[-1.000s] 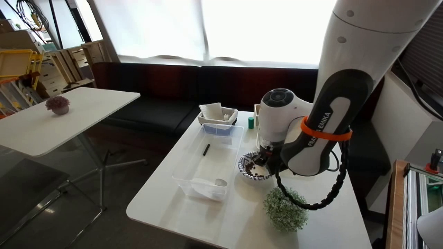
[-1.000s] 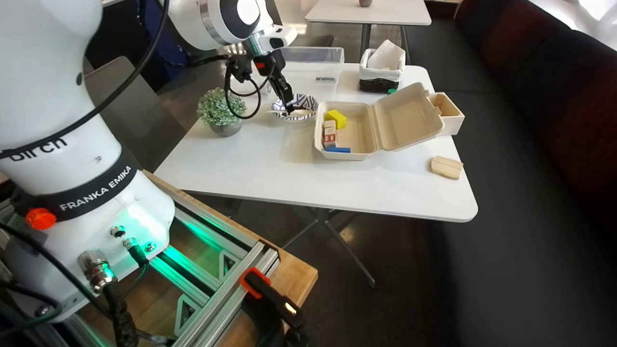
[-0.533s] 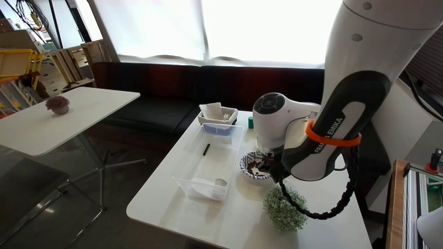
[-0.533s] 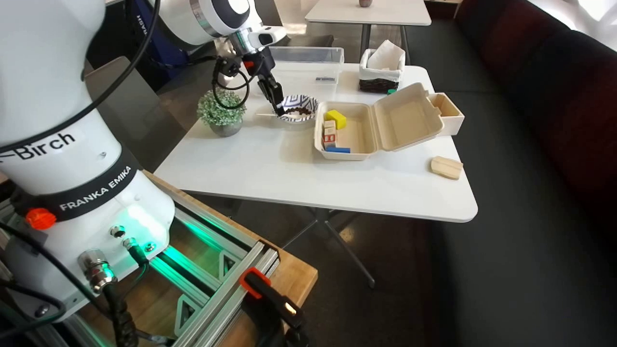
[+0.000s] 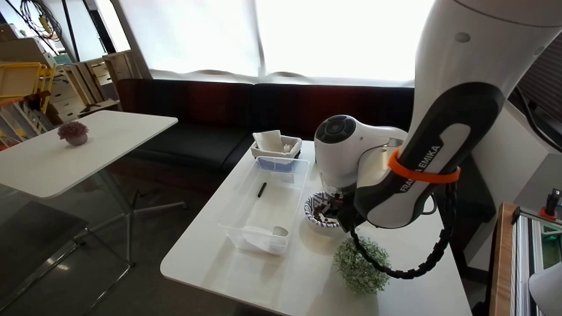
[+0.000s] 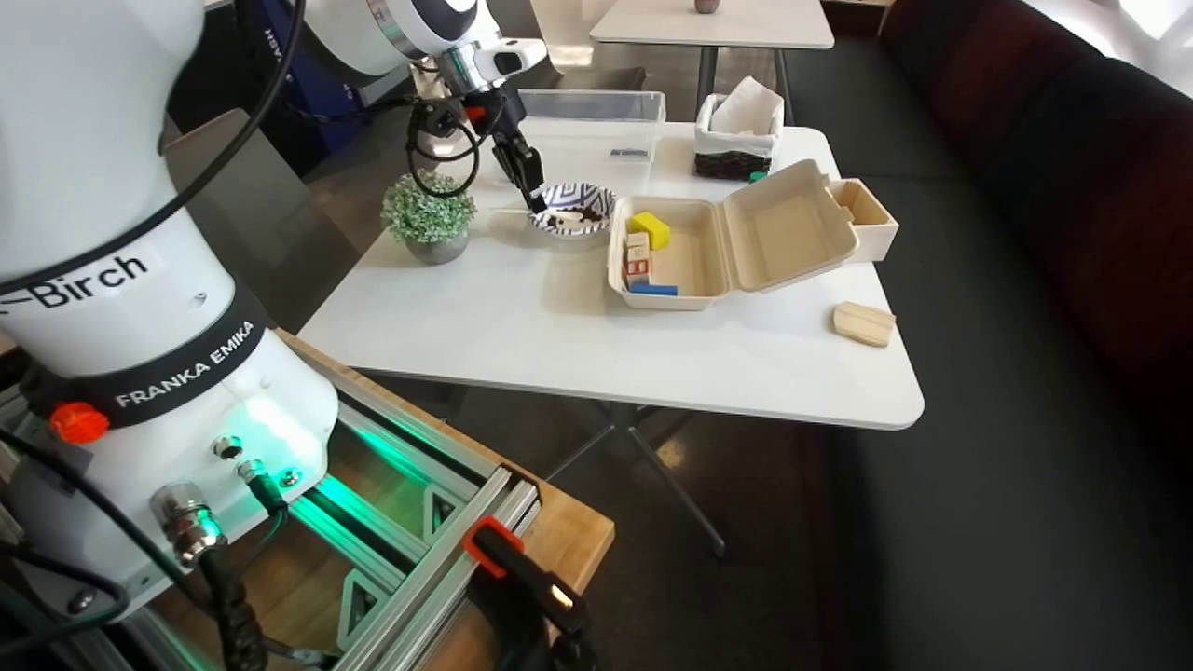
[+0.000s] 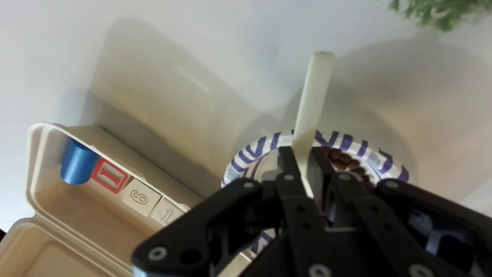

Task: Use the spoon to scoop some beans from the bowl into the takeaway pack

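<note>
My gripper [image 6: 538,202] is shut on the pale handle of the spoon [image 7: 314,90], whose end sticks out past the fingertips [image 7: 301,154] in the wrist view. The spoon slants over the rim of the blue-and-white patterned bowl [image 6: 585,194]; its head lies low in the bowl, partly hidden by the fingers. Dark brown beans [image 7: 348,161] lie along one side inside the bowl [image 5: 312,202]. I cannot tell whether any are on the spoon. The tan takeaway pack [image 6: 697,266] stands open beside the bowl, with toy blocks inside; the arm hides it in an exterior view.
A potted green plant [image 6: 429,210] stands near the bowl, close to the arm's cable. A clear plastic bin [image 5: 268,206] lies on the bowl's far side from the arm. A napkin basket [image 6: 736,142], a wooden box [image 6: 869,224] and a wooden piece [image 6: 863,323] are also on the table.
My gripper has moved with the spoon from over the bowl's middle to its plant-side edge, then slightly up. More beans show in the bowl. The bowl and pack have not visibly moved.
</note>
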Motion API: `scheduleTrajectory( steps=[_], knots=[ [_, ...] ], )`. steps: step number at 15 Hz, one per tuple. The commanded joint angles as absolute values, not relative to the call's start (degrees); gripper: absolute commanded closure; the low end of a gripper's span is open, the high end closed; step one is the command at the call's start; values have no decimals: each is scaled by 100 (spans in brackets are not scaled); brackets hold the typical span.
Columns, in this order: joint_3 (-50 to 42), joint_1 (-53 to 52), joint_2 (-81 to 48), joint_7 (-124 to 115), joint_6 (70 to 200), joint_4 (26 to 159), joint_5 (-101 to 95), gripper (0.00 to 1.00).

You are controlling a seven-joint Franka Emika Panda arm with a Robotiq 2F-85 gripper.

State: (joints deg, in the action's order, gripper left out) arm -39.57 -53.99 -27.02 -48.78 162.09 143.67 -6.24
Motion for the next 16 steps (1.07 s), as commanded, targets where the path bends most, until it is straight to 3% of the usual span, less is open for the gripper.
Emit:
scheduleTrajectory(
  steps=[1, 9, 16],
  knots=[
    [-3849, -5209, -2739, -5009, 16184, 14265, -862, 97],
    [-3552, -4725, -2742, -4887, 15200, 13703, -1369, 97],
    [-2274, -3493, -2842, -4646, 14178, 13006, -2001, 97]
  ],
)
